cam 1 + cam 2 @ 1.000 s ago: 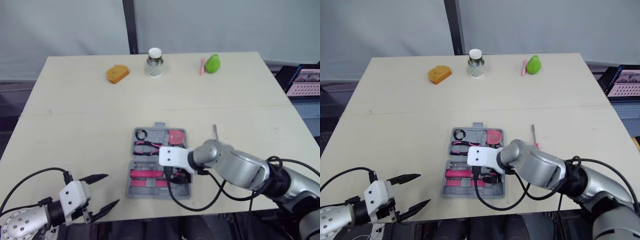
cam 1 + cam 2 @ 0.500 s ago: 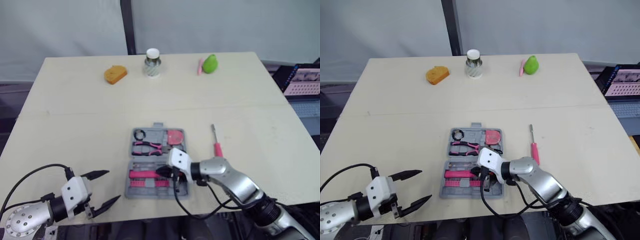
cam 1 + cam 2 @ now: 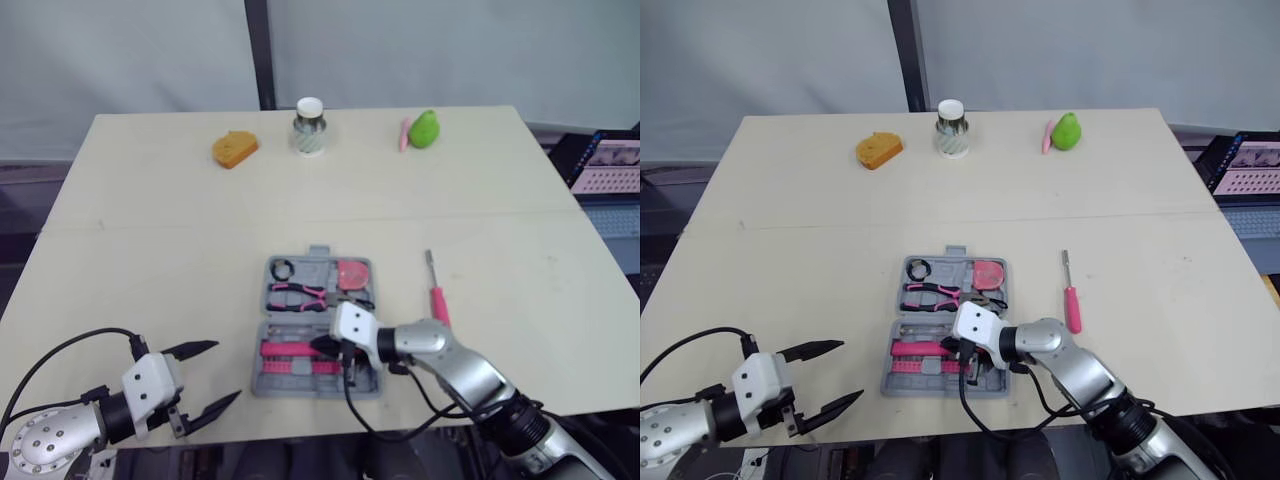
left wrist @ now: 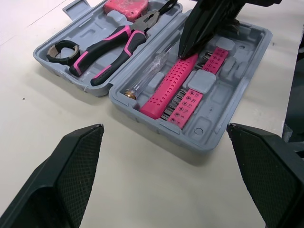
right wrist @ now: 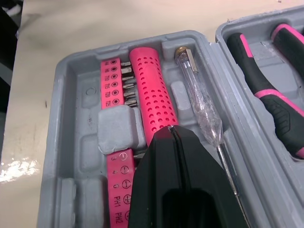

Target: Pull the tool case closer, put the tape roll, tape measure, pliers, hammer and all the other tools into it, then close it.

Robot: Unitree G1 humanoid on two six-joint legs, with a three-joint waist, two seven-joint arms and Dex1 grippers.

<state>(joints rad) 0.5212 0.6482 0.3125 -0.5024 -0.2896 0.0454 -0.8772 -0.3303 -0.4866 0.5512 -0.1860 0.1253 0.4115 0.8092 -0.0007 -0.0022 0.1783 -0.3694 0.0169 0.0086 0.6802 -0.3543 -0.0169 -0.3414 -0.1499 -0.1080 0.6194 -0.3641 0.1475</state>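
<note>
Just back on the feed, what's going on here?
The right gripper, shut, has its tip on the pink perforated handle in the near half of the open tool case. Pliers, tape roll and tape measure sit in the far half. A pink screwdriver lies on the table to the case's right. The left gripper hovers open near the table's front edge.

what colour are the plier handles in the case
Black with pink accents on the pliers; clearest in the left wrist view.
</note>
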